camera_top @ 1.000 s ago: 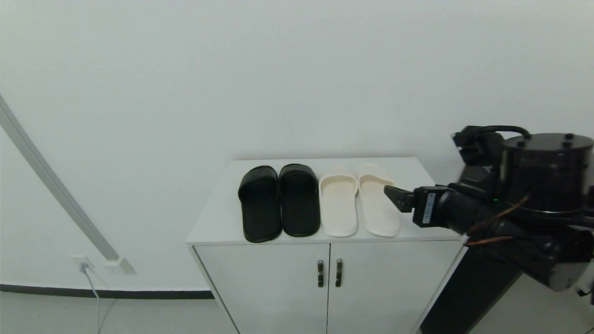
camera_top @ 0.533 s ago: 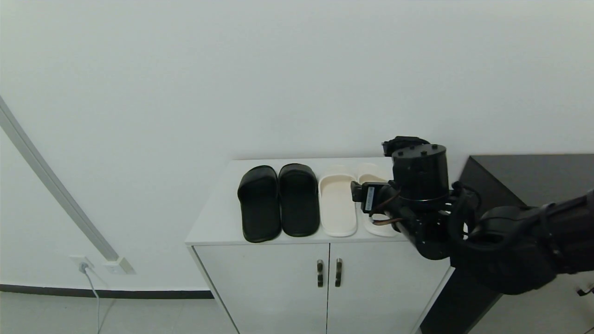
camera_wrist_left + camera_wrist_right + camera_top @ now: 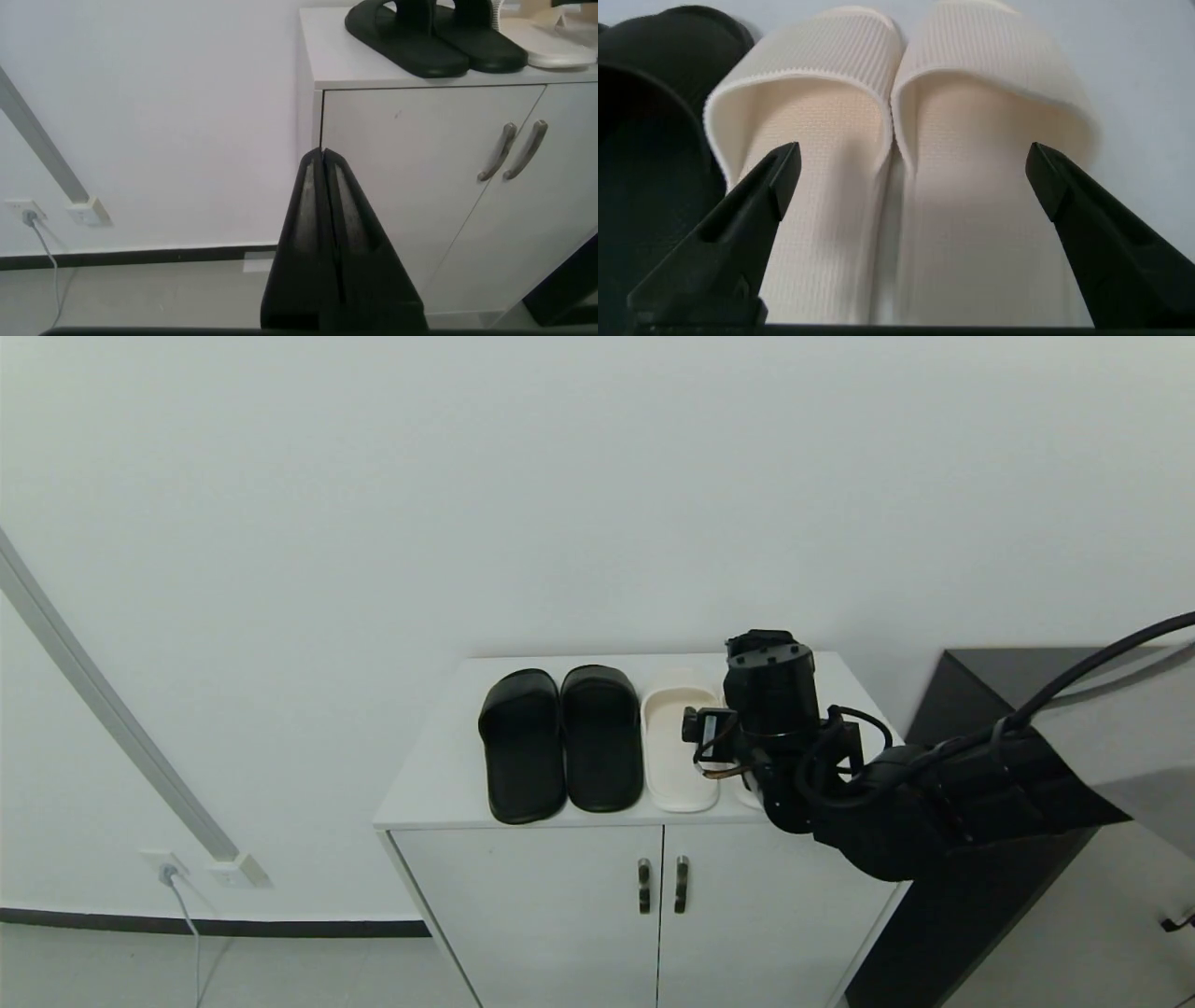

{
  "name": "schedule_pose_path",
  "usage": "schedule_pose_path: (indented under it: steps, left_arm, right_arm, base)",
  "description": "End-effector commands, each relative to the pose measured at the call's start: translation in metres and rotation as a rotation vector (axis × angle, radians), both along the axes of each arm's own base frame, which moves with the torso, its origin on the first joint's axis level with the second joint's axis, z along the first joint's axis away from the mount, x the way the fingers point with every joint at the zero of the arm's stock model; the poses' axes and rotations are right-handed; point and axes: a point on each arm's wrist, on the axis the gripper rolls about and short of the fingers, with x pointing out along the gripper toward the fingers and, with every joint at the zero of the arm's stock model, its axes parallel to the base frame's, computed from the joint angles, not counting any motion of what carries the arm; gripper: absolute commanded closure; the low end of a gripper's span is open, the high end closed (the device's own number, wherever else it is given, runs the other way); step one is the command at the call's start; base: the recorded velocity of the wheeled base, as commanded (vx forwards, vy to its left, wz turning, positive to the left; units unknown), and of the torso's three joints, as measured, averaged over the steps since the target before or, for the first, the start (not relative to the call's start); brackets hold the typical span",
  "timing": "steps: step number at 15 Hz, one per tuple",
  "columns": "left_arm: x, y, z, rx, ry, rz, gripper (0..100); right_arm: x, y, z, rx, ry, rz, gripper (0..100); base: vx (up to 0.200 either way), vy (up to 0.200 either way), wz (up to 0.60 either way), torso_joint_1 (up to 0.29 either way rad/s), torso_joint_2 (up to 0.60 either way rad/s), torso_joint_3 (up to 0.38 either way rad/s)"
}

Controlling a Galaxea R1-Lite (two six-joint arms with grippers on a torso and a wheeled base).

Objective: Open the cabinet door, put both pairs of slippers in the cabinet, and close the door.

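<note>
Though the white cabinet (image 3: 541, 915) is shut, the right gripper's (image 3: 912, 159) released jaws straddle both cream ribbed slippers (image 3: 971, 187), seemingly to pinch them together.

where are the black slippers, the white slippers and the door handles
black slippers (image 3: 602, 705): head view, strap of the one beside the white pair
white slippers (image 3: 817, 51): right wrist view, ribbed strap of one
door handles (image 3: 644, 885): head view, bar of the left handle
</note>
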Motion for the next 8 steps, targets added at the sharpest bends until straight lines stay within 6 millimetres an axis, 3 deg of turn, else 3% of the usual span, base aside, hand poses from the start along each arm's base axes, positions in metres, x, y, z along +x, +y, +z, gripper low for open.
schedule_pose_path:
  steps: [1, 8]
  left_arm:
    - [0.000, 0.000, 0.000, 0.000, 0.002, 0.000, 100]
    - [0.000, 0.000, 0.000, -0.003, 0.002, 0.000, 100]
  right_arm:
    - [0.013, 0.004, -0.012, -0.009, 0.011, -0.010, 0]
    - [0.048, 0.014, -0.020, -0.041, -0.028, -0.025, 0]
  base:
    - [0.000, 0.000, 0.00, 0.000, 0.00, 0.000]
    - [0.000, 0.000, 0.00, 0.000, 0.00, 0.000]
